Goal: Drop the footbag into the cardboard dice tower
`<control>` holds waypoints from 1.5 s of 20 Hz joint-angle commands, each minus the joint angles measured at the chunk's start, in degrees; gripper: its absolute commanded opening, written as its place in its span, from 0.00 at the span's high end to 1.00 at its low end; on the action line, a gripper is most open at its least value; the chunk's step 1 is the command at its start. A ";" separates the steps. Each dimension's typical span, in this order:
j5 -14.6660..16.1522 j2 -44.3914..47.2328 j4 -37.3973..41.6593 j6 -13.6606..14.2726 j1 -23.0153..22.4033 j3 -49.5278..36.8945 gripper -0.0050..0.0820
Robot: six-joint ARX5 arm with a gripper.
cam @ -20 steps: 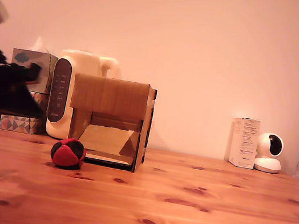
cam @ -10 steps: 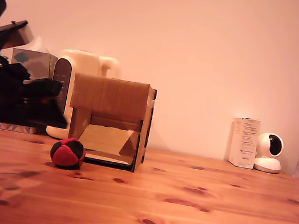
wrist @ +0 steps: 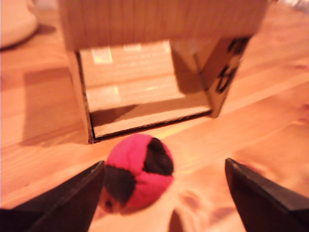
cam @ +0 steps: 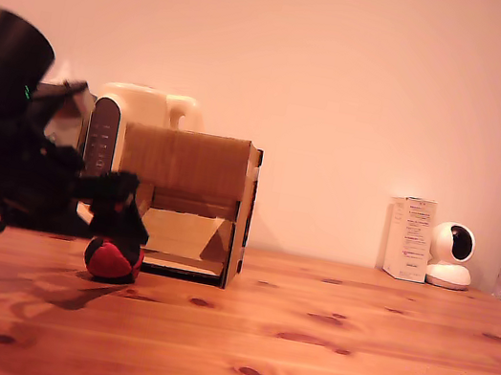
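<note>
Footbag: the footbag (wrist: 137, 173) lay on the worktop (cam: 318, 355), just in front of the cardboard dice tower (cam: 192, 199), by the corner of its front opening nearest the arm.
Gripper: the gripper (wrist: 164, 198) was spread wide, its two dark fingers (wrist: 72, 200) standing either side of the footbag; one looked to be nearly touching it, the other was well apart. Nothing was pinched.
Tower: it stood upright on the worktop with the slanted ramp showing through the front opening, and nothing lay inside as far as the views showed.
Progress: judging by this, the grasp was not yet made; closing, lifting over the tower's top and releasing were all left.
Behind the tower: a cream appliance (cam: 130, 127) with a dark panel.
Writing: dark printing on the tower's side wall in the wrist view, too blurred to read; the small white box (cam: 409, 238) far from the tower carried text too small to read.
</note>
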 commanded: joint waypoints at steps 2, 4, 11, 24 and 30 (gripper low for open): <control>-0.26 1.88 0.26 1.66 -0.24 1.51 0.09; -0.24 2.40 -0.39 1.77 -0.22 2.47 0.09; 0.46 5.99 -3.56 1.97 -0.26 4.33 0.10; 1.22 -3.08 -13.90 2.27 -0.26 5.07 0.77; 1.42 -16.70 -26.97 1.16 -0.26 5.07 0.77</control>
